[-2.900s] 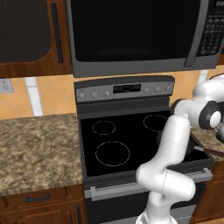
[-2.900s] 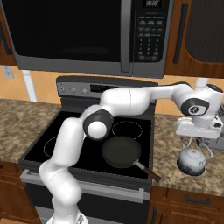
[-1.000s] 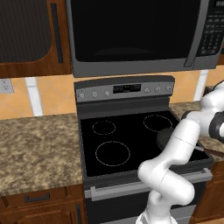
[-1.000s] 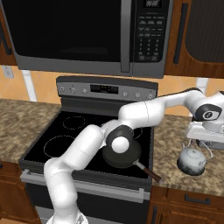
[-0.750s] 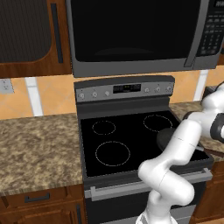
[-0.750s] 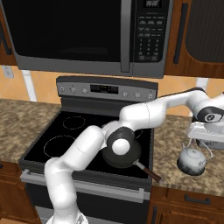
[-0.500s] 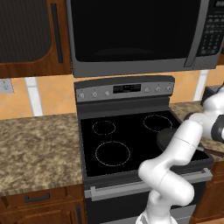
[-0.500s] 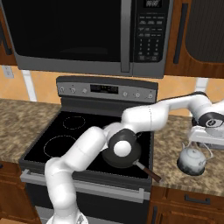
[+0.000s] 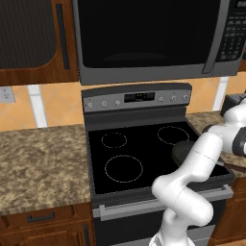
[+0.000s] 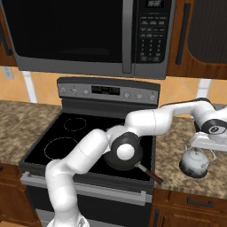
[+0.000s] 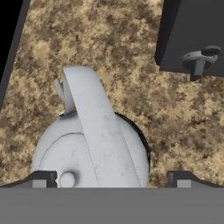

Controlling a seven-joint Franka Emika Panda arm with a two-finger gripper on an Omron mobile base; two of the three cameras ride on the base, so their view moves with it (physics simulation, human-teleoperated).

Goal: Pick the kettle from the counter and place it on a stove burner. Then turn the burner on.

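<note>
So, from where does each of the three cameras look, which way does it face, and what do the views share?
Left base view: behind the arm on its left, facing the black glass stovetop; the white arm rises at lower right.
Right base view: behind on its right, facing the same stovetop; the arm stretches right to the gripper above the small silver-grey metal kettle.
Hand view: on the hand, looking down at the kettle's arched handle on the speckled brown granite counter; dark fingertips flank it.
Shared: both base views show the flat black frying pan.

glossy white rounded arm segments, dark joints — small dark claw (image 11: pixel 112 178) tips
</note>
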